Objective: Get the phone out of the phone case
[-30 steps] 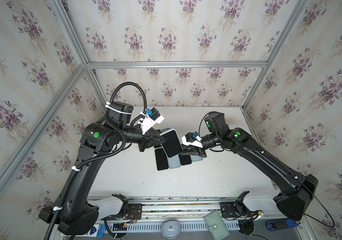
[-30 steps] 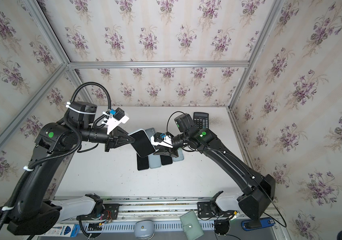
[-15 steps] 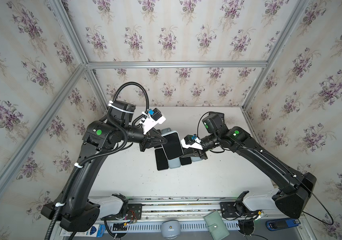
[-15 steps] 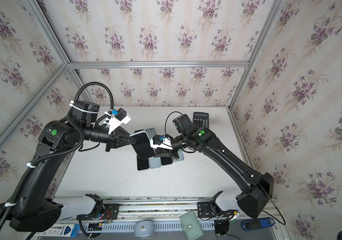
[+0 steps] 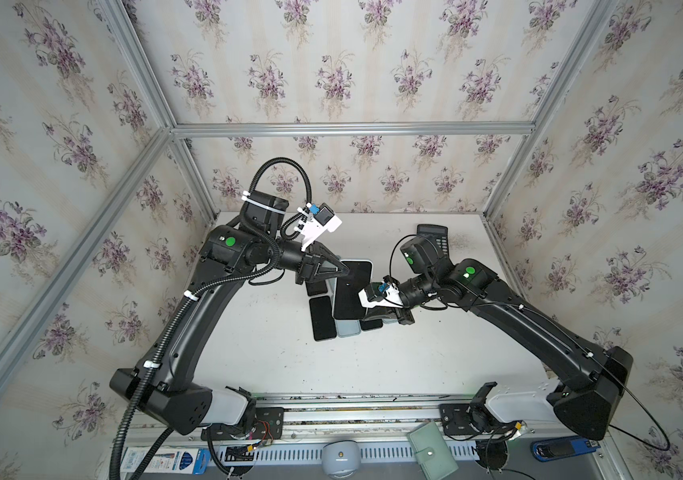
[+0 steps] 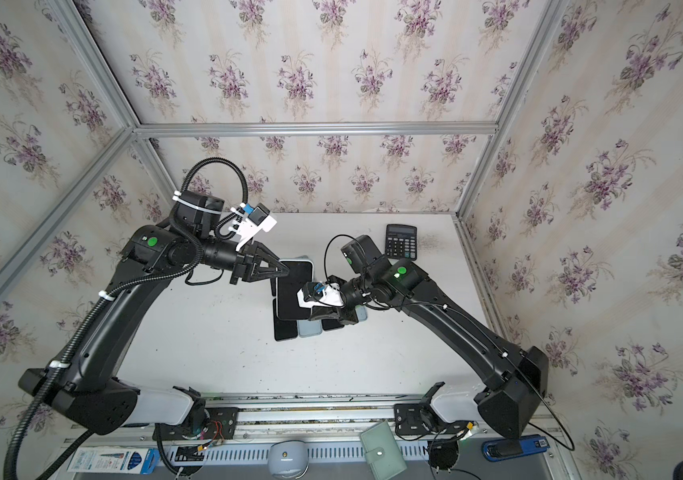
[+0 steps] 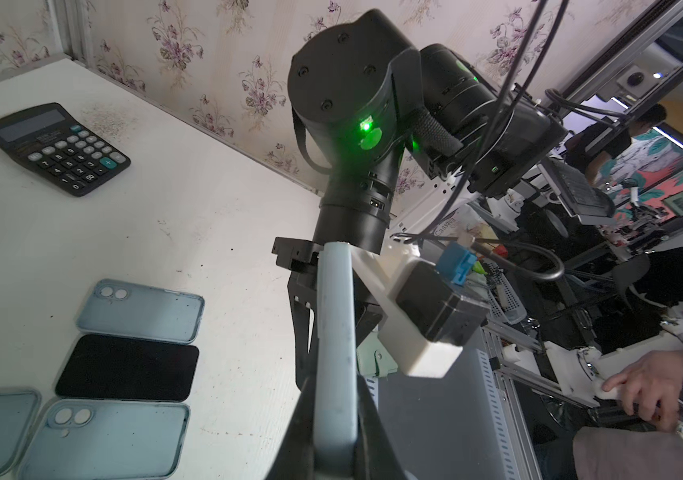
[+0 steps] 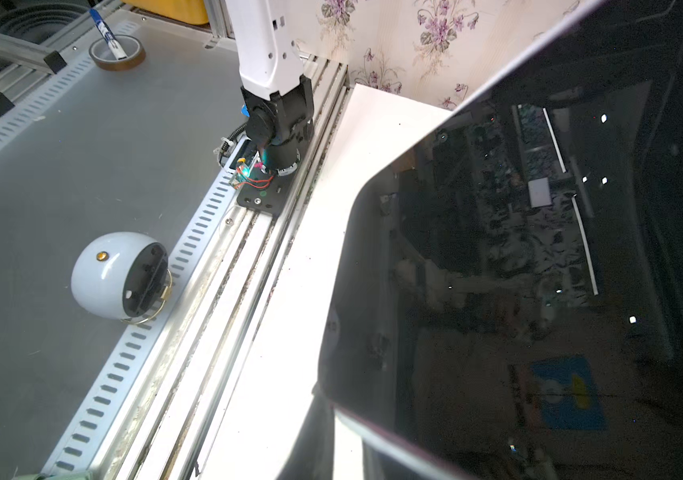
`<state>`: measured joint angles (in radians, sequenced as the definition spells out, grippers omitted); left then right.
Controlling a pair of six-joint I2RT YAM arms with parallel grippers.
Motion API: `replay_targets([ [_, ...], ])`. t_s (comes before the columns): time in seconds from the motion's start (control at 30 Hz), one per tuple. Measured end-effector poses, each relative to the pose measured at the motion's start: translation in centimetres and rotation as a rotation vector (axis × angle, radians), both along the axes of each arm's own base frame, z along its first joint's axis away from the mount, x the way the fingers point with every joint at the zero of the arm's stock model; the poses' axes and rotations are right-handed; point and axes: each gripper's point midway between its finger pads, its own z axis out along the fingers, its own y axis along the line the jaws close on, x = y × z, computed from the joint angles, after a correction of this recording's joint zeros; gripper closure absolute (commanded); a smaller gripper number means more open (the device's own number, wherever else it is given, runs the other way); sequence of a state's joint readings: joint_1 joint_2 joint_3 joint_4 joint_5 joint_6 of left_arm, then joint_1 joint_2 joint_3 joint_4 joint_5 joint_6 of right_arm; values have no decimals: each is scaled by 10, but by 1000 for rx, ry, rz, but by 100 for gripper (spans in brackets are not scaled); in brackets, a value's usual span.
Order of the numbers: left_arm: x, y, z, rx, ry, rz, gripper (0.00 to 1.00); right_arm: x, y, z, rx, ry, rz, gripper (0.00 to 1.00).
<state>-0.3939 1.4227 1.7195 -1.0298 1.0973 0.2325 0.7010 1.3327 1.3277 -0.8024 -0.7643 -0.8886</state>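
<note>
The phone (image 5: 350, 286) (image 6: 292, 286), black screen up and sitting in a light-blue phone case (image 7: 333, 332), hangs in the air over the middle of the table. My left gripper (image 5: 347, 271) (image 6: 287, 271) (image 7: 333, 436) is shut on the case's far-left edge, and the case's rim runs between its jaws. At the phone's near-right edge, my right gripper (image 5: 373, 316) (image 6: 314, 316) (image 8: 344, 432) is shut. In the right wrist view the dark screen (image 8: 539, 249) fills most of the picture and hides one finger.
Under the held phone, several empty light-blue cases (image 7: 140, 309) and bare black phones (image 7: 127, 368) lie in a row on the white table (image 5: 256, 357). A calculator (image 5: 433, 239) sits at the back right. A green wallet (image 5: 433, 455) and a white dome (image 8: 119, 276) lie beyond the front rail.
My right gripper was already at the held phone and has closed on its near-right edge. My left gripper has kept its grip and shifted slightly right.
</note>
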Motion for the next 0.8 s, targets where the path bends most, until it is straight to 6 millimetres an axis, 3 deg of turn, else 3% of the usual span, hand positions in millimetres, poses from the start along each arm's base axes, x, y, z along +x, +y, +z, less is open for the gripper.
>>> replay_targets([
  [0.37, 13, -12, 0, -66, 116, -20, 100, 22, 6, -6, 33, -89, -74, 90],
  [0.57, 18, -12, 7, -108, 208, 22, 100, 40, 8, 13, 167, -172, -210, 69],
  [0.8, 47, 7, 31, -271, 304, 196, 100, 47, -21, 20, 268, -161, -470, 48],
])
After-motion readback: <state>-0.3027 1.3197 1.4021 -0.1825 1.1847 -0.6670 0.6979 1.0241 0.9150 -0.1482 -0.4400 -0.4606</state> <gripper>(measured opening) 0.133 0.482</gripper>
